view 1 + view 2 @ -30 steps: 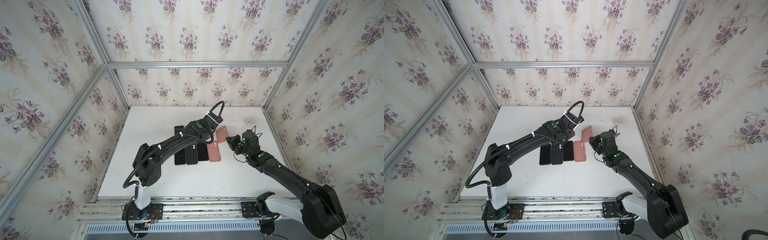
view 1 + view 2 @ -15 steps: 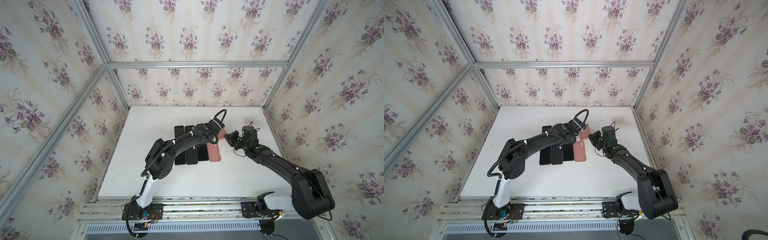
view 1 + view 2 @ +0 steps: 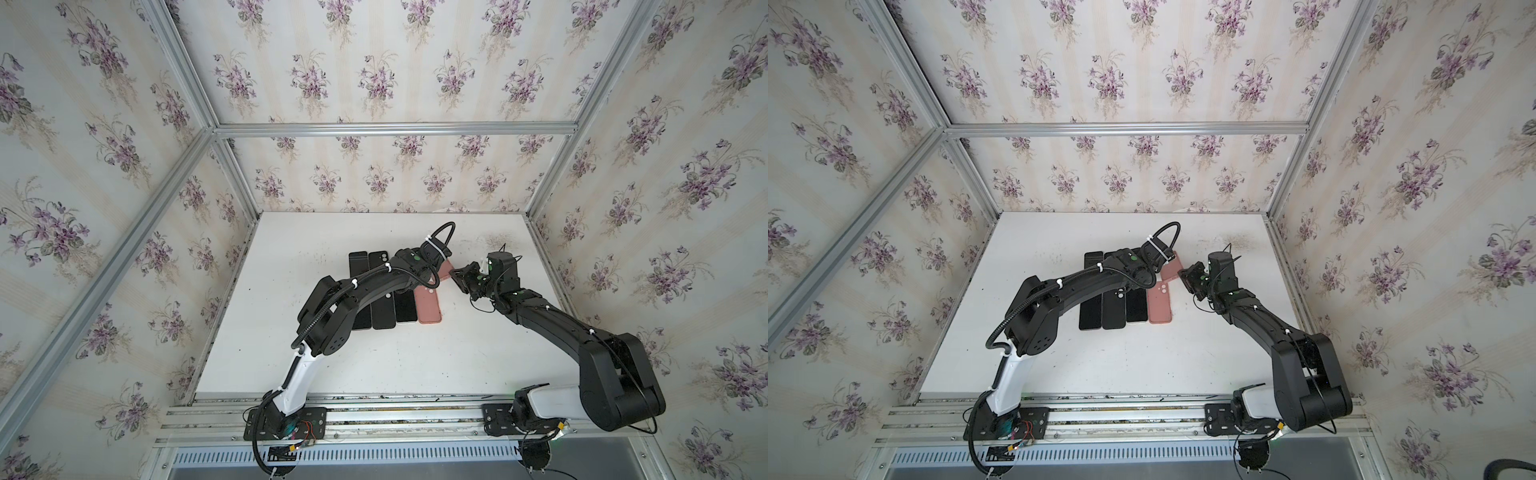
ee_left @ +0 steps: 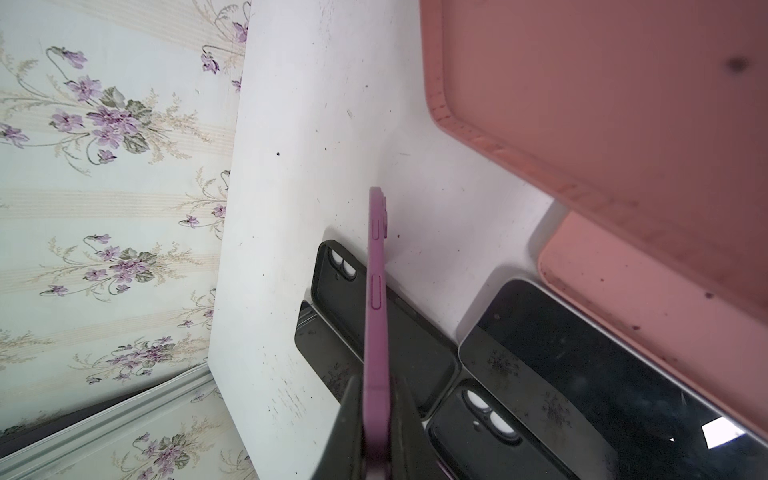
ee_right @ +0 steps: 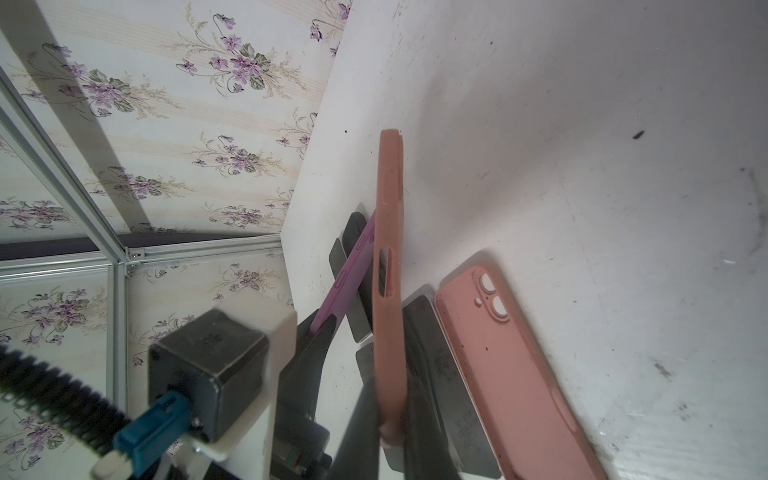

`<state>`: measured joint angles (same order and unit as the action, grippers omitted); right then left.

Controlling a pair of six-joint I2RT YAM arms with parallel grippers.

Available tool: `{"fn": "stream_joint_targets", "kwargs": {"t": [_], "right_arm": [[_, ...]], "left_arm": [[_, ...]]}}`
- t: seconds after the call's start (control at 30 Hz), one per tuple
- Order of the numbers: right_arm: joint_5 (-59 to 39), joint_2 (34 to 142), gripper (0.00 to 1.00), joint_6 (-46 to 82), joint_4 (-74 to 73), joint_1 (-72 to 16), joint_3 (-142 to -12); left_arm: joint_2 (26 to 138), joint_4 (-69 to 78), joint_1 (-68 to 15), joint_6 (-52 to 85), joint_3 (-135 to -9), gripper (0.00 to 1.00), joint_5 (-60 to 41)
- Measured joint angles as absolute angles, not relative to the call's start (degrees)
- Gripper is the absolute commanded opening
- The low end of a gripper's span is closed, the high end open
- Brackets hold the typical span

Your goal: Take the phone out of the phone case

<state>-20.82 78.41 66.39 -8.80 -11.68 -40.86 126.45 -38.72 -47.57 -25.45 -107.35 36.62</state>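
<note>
1. Left wrist view: my left gripper (image 4: 377, 405) is clamped on one end of the purple phone (image 4: 376, 291). I hold it edge-on above the white bench (image 4: 291, 208). The phone is outside the empty pink case (image 4: 602, 104), which hangs close by with its hollow inside towards the camera. Black phones (image 4: 582, 365) lie flat below.
2. Right wrist view: my right gripper (image 5: 388, 409) is closed on one end of the pink case, also edge-on, with a slot cut in its side. The purple phone crosses behind it. A second pink case (image 5: 511, 365) lies flat, hollow side up, just beside the black phones.
3. Both top views: my grippers meet above the bench, right of its middle and nearer its far edge. The held pink case shows between them. My left arm hides the phone.
</note>
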Motion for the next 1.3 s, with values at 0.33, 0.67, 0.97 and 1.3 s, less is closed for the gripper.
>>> {"fn": "stream_joint_targets", "kwargs": {"t": [0.33, 0.67, 0.97, 1.3], "right_arm": [[-23.6, 79.2, 0.0, 65.4, -8.9, -9.5, -40.9], [-26.2, 80.6, 0.0, 64.1, -8.3, -8.3, -42.2], [-27.4, 81.2, 0.0, 63.6, -7.4, -8.0, -42.7], [-27.6, 81.1, 0.0, 63.5, -7.1, -8.0, -42.7]], "left_arm": [[130.3, -36.6, -47.7, -26.7, -109.2, 0.01, 40.6], [134.7, -34.4, -48.0, -26.9, -110.7, 0.04, 44.9], [136.2, -34.0, -48.3, -25.7, -111.0, 0.16, 45.8], [138.0, -33.7, -48.4, -23.9, -110.7, 0.23, 45.6]]}}
